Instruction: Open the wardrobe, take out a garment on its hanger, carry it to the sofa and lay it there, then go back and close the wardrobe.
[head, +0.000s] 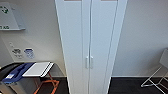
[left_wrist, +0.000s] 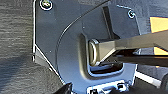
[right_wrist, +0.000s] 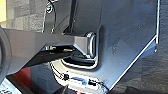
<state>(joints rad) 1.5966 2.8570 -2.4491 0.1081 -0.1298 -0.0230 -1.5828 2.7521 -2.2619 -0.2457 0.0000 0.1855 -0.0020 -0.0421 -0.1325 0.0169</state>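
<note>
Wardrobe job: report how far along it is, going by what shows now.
Done: nothing visible. The wardrobe stands straight ahead in the head view with both doors shut and the handles side by side at the centre seam. In hand: the robot faces the wardrobe, apparently ready to open it. Left: opening it, taking out the garment on its hanger, laying it on the sofa, closing up again.

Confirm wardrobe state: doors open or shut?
Shut. In the head view both doors of the wardrobe sit flush, meeting at the centre seam, the two handles side by side, no interior visible.
</note>
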